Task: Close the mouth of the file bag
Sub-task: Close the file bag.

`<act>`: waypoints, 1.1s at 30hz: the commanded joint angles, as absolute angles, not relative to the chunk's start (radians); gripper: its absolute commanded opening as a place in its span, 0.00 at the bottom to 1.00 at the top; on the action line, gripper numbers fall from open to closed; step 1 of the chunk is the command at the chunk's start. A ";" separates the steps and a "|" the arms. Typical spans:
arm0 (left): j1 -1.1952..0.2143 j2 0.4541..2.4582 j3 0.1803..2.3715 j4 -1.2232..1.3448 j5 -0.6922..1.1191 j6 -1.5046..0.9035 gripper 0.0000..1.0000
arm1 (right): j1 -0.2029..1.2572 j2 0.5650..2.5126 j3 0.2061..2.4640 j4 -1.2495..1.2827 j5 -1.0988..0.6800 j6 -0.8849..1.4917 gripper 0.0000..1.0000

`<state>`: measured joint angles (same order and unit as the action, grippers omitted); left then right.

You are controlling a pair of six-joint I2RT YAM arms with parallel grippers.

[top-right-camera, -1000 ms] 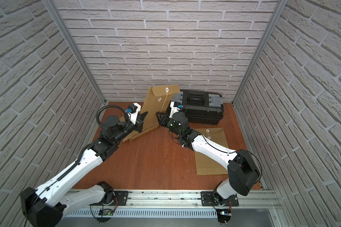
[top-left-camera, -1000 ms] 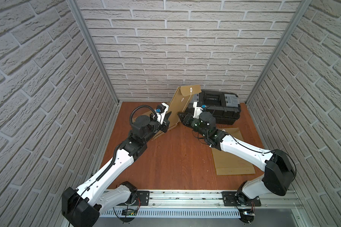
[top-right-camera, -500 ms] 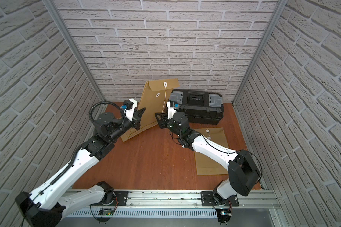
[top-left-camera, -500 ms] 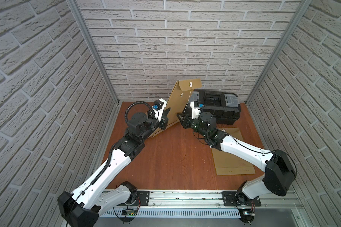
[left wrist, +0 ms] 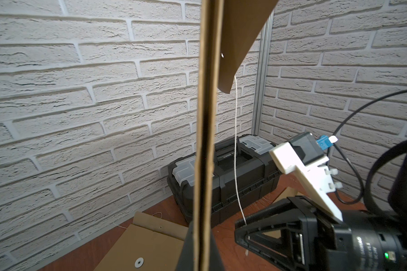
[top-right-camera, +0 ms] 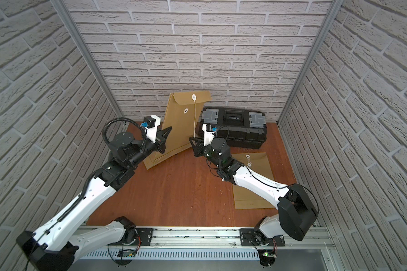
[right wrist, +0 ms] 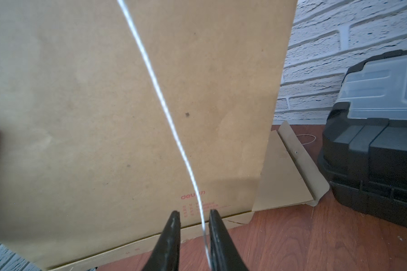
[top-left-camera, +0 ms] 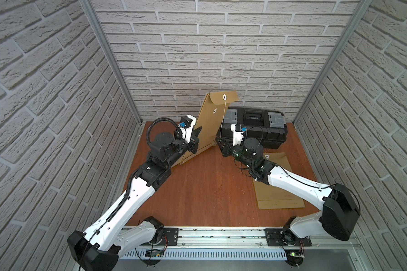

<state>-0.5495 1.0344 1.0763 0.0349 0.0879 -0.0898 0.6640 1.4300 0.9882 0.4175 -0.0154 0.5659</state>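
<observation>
You have open surface (top-left-camera: pixel 205 194) in the middle and front — at the back the upright file bag (top-left-camera: pixel 210 127) and black toolbox (top-left-camera: pixel 266 136), side by side, bar the way.

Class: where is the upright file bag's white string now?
In both top views the string hangs down the upright file bag, beside the black toolbox, its lower end inside the open right gripper.

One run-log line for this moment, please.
left fingers: shut on upright brown paper file bag | right fingers: open around white string | flap: folded over, untied
</observation>
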 commanded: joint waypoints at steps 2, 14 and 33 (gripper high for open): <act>-0.536 1.014 1.103 0.086 0.102 -0.126 0.00 | 0.660 1.396 0.982 0.477 -0.005 0.549 0.18; -0.492 1.028 1.113 0.056 0.135 -0.224 0.00 | 0.695 1.384 1.065 0.288 0.056 0.417 0.03; -0.325 1.124 1.058 0.152 0.652 -0.495 0.00 | 0.954 1.455 1.284 0.051 0.126 -0.014 0.03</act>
